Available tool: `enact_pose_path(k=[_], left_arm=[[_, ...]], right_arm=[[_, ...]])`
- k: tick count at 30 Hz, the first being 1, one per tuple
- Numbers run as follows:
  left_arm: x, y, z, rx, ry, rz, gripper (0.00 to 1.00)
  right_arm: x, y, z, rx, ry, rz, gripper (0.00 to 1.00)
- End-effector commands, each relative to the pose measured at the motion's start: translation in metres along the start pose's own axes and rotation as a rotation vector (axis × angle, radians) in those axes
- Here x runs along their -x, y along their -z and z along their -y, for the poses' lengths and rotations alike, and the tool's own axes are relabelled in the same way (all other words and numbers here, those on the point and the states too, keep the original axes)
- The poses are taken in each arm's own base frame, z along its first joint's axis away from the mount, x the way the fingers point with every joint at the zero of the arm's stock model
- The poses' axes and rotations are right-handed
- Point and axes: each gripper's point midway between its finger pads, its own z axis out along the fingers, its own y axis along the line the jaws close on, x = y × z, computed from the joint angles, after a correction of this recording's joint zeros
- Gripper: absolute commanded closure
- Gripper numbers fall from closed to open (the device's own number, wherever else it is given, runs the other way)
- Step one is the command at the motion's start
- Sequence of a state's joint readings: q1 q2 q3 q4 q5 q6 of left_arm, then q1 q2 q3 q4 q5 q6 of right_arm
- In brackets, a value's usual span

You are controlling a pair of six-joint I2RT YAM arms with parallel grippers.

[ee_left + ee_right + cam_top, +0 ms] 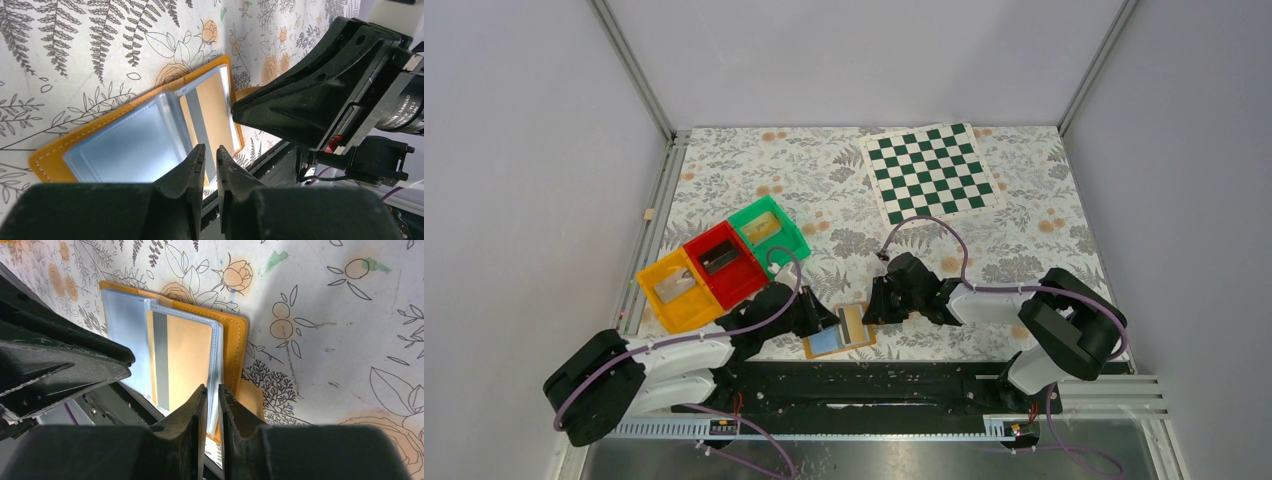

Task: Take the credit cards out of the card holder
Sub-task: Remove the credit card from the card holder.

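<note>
The card holder (839, 337) lies open near the table's front edge, orange-tan with a pale-blue inside. It also shows in the left wrist view (125, 145) and the right wrist view (232, 347). A tan card with a grey stripe (187, 360) sits in its clear sleeve, also in the left wrist view (212, 112). My left gripper (822, 318) (210, 150) hovers over the holder's middle, jaws almost together and empty. My right gripper (876, 306) (213, 390) is at the sleeve's right edge, jaws almost together. The sleeve's edge shows in the slit; I cannot tell whether it is pinched.
Yellow (672, 292), red (724, 262) and green (770, 228) bins stand in a row at the left, each with something inside. A green-and-white chessboard (931, 172) lies at the back right. The black base rail (864, 385) runs just in front of the holder.
</note>
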State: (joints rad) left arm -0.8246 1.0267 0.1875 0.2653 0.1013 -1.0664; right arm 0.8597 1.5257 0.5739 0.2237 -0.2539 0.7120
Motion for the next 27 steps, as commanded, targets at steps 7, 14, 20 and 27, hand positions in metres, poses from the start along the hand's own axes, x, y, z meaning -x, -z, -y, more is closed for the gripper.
enact_pose_path(k=[7, 14, 20, 27], left_arm=[[0.000, -0.010, 0.008, -0.042, -0.010, 0.002, 0.76], [0.003, -0.010, -0.004, 0.021, -0.031, 0.022, 0.68], [-0.003, -0.016, 0.002, -0.025, -0.014, 0.002, 0.69], [-0.002, -0.017, 0.013, -0.064, -0.015, 0.008, 0.77]], right_arm=[[-0.004, -0.004, 0.002, -0.004, 0.009, -0.011, 0.80], [-0.004, -0.005, 0.000, 0.007, 0.008, -0.012, 0.81], [-0.005, -0.007, -0.004, 0.035, -0.005, -0.015, 0.83], [-0.010, -0.009, -0.008, 0.076, -0.023, -0.024, 0.84]])
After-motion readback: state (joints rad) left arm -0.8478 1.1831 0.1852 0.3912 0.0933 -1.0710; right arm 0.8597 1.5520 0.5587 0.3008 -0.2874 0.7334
